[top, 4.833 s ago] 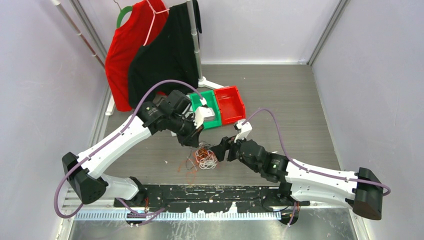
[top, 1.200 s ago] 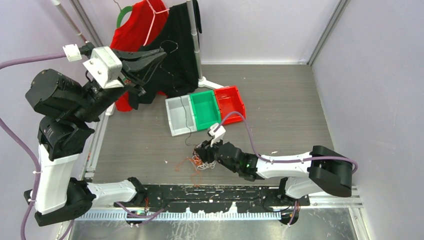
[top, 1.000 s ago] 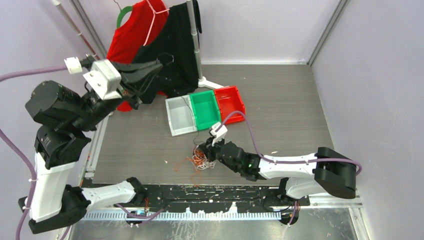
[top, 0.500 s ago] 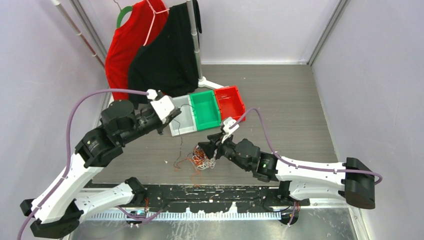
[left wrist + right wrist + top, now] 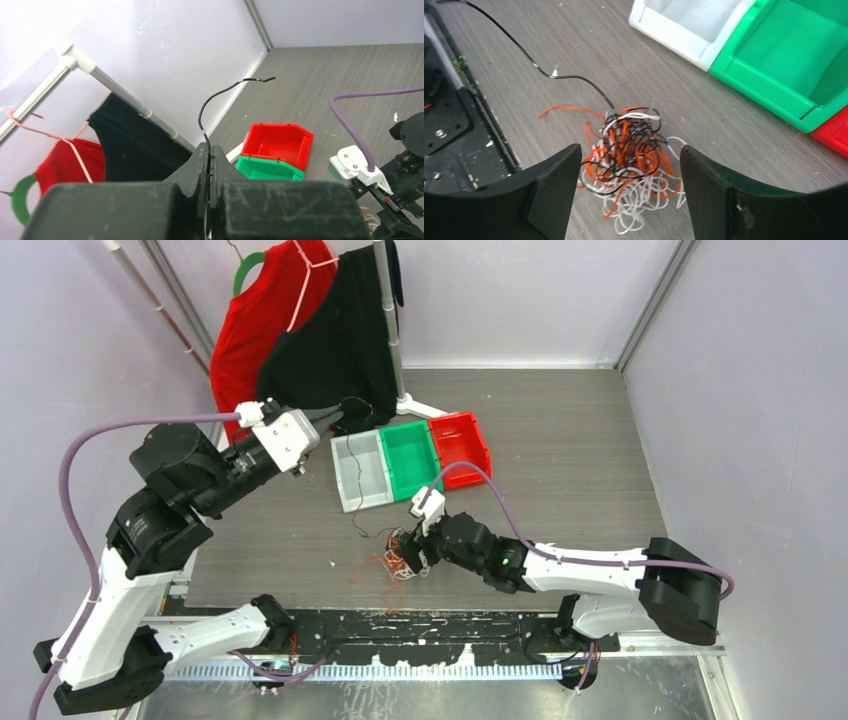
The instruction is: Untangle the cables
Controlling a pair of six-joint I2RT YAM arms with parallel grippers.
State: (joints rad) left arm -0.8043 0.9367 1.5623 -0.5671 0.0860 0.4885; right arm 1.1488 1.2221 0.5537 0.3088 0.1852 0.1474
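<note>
On a grey bench walled in lilac, the cables are heaped in an orange, white and black snarl before the green bin, flanked by a white bin and a red bin. The right hand is held wide over them; a black strand is pinched by the left hand.

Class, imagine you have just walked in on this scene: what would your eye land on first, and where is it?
First, the snarl of orange, white and black cables at front centre, with the open right claw poised over it. Next, the left claw, high at the left, shut on a thin black cable. Behind them, the red shirt hanging at the back left and the red bin mid-table stand out.
</note>
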